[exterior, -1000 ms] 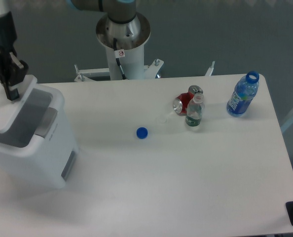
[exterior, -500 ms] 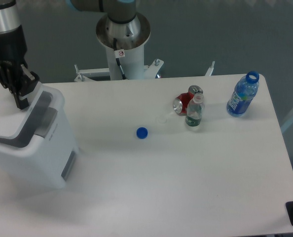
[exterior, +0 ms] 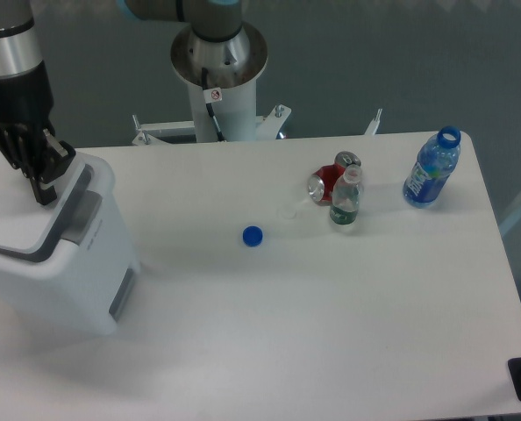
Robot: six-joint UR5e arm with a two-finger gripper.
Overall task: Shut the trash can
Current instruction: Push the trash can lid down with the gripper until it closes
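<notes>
One white trash can stands at the left end of the white table, partly cut by the left edge of the picture. It is a big boxy bin with a flat white lid, a grey latch at the right edge of the lid, and a grey panel low on the side that faces the middle of the table. The lid is still slightly raised. The black gripper hangs over the back right corner of the lid, with its dark fingers pointing down and their tips touching the lid or just above it; I cannot tell which. The fingers look close together, but I cannot tell if they are shut or slightly apart. A small blue bottle cap lies alone near the middle of the table, well apart from the bin. Farther right, a red can lies beside a small clear bottle, which stands upright just in front of it. Near the far right corner stands a blue bottle without a cap. The arm's white base column stands behind the table.
</notes>
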